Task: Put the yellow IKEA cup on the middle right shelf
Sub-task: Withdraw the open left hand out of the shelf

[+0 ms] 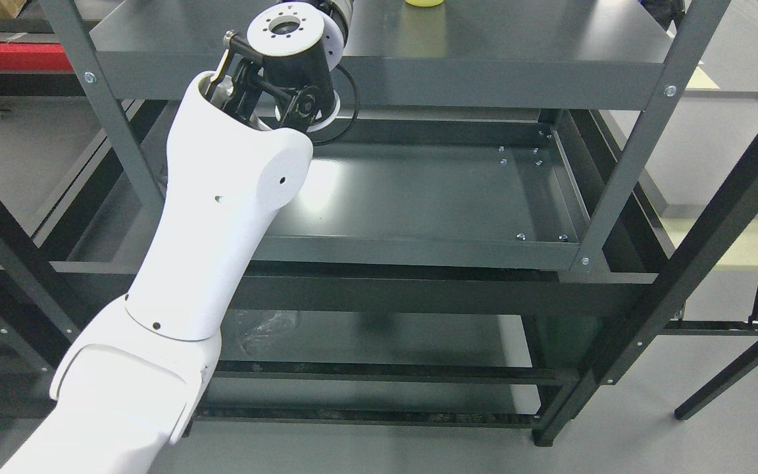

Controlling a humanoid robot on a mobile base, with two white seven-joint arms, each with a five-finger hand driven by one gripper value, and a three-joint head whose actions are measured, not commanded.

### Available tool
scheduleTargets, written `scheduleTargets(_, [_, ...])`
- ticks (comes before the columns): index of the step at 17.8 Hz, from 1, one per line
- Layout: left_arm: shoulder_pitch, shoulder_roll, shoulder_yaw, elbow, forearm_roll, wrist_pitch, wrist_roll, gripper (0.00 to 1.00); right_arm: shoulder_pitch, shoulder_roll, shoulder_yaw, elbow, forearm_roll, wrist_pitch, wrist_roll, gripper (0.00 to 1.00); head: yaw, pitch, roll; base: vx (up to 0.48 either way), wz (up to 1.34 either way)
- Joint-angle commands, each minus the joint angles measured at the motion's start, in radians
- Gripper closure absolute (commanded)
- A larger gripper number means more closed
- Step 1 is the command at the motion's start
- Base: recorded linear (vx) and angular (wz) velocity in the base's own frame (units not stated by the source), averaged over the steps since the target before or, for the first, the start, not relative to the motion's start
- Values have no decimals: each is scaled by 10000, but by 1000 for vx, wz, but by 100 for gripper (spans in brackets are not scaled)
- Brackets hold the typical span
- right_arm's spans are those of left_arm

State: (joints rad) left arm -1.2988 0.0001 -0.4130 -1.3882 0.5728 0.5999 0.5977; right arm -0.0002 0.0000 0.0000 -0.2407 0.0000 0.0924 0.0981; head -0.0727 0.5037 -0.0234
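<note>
- The left arm (221, 217) enters at about 7 o'clock, from the lower left corner, and rises steeply toward 12 o'clock, its white shells filling much of the left half of the view.
- Its black wrist joint (287, 85), topped by a white round flange, sits at roughly 11 o'clock, just in front of the front lip of the upper shelf (517, 39).
- Past the wrist the arm runs out of the picture at the top edge, so the hand itself is cut off; whether its fingers are wide, narrow or holding anything cannot be told.
- The yellow cup (424, 2) shows only as a thin sliver at 12 o'clock, at the very top edge, standing on the upper shelf, to the right of the wrist and apart from it.
- A dim reflection of the cup lies on the grey shelf surface just below it.
- Below, around the centre and toward 3 o'clock, is a lower shelf (418, 197), a dark grey tray with a raised rim and small bolts along its right side.
- A crumpled clear plastic sheet (264, 329) lies on a still lower level at about 7 to 8 o'clock, beside the arm.
- The right arm does not show.
</note>
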Motion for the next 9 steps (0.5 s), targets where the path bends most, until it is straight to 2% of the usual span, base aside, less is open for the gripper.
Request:
scheduleTargets(1, [530,174,-791,-1548,9,121,-41,5,109,-175,169,-1,-245,-4,-2147,1,0,0,0,11,-46])
scheduleTargets(5, [700,174,-1941,-2209,40,136,-87,5,109,-175,169,-1,-245,-4,-2147,1,0,0,0,-36,34])
scheduleTargets(9, [792,174,-2969,-2286,101,121,-179,5,109,-175,169,-1,-245,-4,-2147,1,0,0,0,-89,184])
